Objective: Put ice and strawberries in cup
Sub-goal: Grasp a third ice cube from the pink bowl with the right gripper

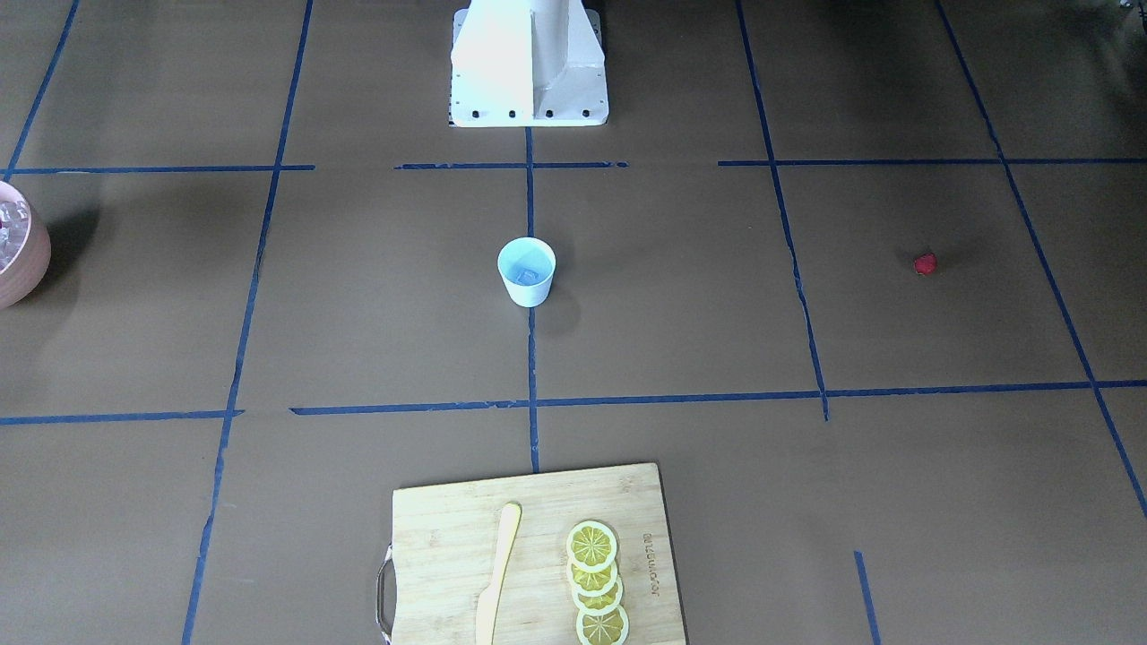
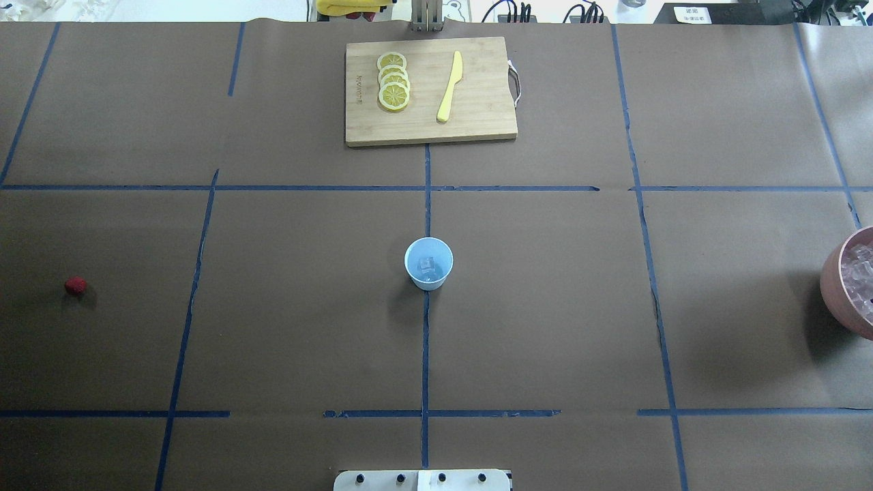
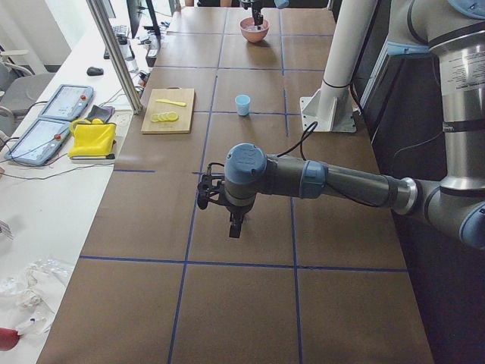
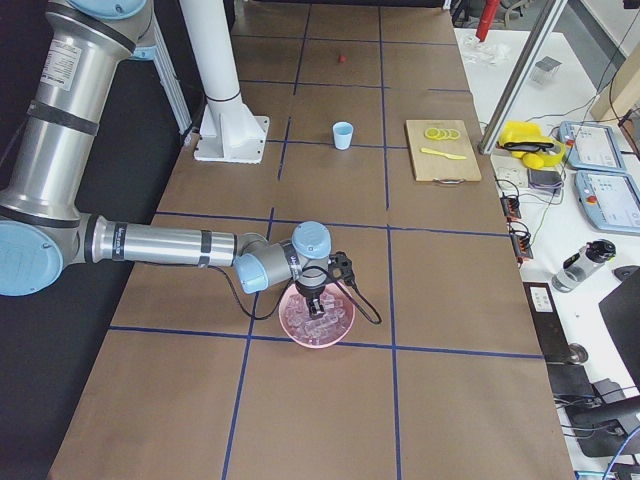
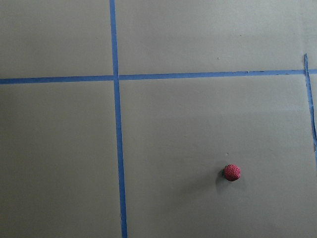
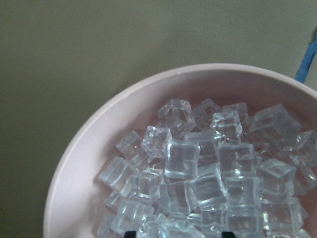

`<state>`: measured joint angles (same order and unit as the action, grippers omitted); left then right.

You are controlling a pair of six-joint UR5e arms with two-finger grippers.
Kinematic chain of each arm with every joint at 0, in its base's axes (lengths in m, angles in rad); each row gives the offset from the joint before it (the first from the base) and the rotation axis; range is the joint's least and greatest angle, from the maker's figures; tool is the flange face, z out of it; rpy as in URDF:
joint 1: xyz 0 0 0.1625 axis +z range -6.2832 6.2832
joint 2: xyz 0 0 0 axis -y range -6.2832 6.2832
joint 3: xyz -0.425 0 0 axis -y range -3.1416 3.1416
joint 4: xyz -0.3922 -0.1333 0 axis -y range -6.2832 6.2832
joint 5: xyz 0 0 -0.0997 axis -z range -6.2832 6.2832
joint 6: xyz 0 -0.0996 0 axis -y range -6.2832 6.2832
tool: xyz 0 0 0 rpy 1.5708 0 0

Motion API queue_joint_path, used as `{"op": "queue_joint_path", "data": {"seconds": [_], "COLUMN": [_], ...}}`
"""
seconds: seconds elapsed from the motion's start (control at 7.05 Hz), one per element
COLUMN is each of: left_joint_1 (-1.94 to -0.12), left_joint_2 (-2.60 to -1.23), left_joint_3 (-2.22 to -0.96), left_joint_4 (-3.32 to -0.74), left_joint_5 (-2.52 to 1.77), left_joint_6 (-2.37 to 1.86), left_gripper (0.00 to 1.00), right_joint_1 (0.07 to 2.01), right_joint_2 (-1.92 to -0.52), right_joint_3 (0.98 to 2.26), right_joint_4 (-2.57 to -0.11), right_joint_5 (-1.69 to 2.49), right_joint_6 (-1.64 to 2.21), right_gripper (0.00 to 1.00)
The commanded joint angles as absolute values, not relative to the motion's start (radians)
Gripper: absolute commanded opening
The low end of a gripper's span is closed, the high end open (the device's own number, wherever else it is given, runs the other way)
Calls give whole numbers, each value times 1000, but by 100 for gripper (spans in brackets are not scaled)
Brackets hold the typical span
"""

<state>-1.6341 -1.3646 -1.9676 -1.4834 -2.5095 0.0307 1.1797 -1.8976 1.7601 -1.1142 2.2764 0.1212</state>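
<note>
Brown paper covers the long table (image 2: 307, 327), marked into large squares by blue tape lines (image 2: 425, 354). The robot's white pedestal (image 1: 529, 72) stands at the middle of the near long edge. Alongside the far long edge runs a white bench with tablets (image 3: 67, 102) and a yellow cloth (image 3: 91, 140).

The cup (image 1: 527, 291) stands upright at the table's centre, on the middle tape line, with one ice cube (image 2: 426, 264) inside it. Broad stretches of bare paper lie on both sides of it. The strawberry (image 2: 75, 286) lies alone on the paper, well out toward the robot's left end. The pink bowl (image 6: 89, 148), heaped with ice (image 6: 198, 168), sits near the robot's right end.

A wooden cutting board (image 2: 477, 123) lies against the far edge, straight across from the pedestal. It carries a row of overlapping lemon slices (image 2: 393, 80) and a yellow knife (image 2: 449, 87), well apart from the cup.

The left gripper (image 3: 236, 227) hangs pointing down over the left end, and its wrist camera looks onto the strawberry; whether its fingers are spread cannot be told. The right gripper (image 4: 316, 308) is over the bowl, with its dark fingertips (image 6: 130, 234) spread wide above the cubes and pinching none
</note>
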Motion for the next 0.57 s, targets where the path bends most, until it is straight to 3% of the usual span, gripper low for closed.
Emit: {"op": "queue_joint_path", "data": {"seconds": [0.0,0.28,0.43], "left_joint_1": [-1635,-1634,-1635], "left_joint_2": [-1364,-1365,-1364], "left_joint_3": [-1968,-1968,-1968], "left_joint_4": [-1483,-1482,-1482], "left_joint_5": [-2511,-2511,-2511], "left_joint_6": [31,31,31], "left_gripper": [100,100,100], "right_joint_1": [1177,1173,1173], "right_joint_2": [-1898,-1898,-1898], "right_joint_3": [1756,1755,1756], "right_joint_4": [-1115,-1117,-1117], "right_joint_5": [2276,2275,2276], "right_joint_6": [121,121,121], "right_gripper": [65,62,44]}}
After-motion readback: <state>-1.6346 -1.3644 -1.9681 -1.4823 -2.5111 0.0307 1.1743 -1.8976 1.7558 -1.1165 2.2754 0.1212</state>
